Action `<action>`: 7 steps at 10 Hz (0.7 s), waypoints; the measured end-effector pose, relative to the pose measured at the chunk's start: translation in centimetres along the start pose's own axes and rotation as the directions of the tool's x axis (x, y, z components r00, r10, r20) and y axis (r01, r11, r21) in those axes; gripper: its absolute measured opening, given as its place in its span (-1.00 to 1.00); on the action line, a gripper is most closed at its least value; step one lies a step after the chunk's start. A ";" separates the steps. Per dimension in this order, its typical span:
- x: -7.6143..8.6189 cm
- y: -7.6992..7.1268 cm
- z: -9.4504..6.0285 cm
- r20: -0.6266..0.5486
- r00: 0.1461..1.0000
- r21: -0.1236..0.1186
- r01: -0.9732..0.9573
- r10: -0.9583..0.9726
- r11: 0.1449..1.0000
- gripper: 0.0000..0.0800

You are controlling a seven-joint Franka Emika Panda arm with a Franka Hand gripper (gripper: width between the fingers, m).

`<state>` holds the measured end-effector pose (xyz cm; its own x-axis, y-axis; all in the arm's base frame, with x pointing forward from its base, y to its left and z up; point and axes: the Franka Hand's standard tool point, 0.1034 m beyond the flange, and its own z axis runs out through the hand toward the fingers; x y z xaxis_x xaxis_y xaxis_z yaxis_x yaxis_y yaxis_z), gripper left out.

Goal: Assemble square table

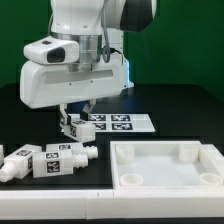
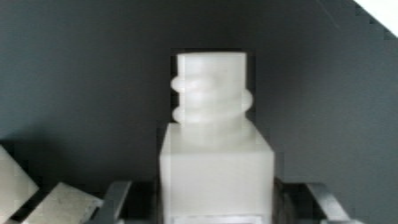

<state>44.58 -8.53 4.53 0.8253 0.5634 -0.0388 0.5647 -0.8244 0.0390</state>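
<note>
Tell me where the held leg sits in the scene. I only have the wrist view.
Observer: The gripper has the leg in front of the marker board, at that board's end toward the exterior view's left.
Operator: Tabletop?
Observer: The tabletop lies rim up at the exterior view's right. No leg stands in it.
Operator: Spare legs?
Observer: Three spare legs lie on their sides at the exterior view's left, apart from the tabletop.
</note>
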 end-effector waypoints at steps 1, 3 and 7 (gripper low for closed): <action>-0.1 -0.1 0.0 0.001 1.000 0.001 0.000 0.000 1.000 -0.30; -1.0 -3.7 0.7 -0.010 0.976 -0.007 -0.217 0.217 0.976 -0.30; -1.5 -5.2 1.4 -0.008 0.951 -0.004 -0.309 0.309 0.951 -0.30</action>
<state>40.36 -5.17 2.99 0.9594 0.2815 -0.0172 0.2821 -0.9580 0.0526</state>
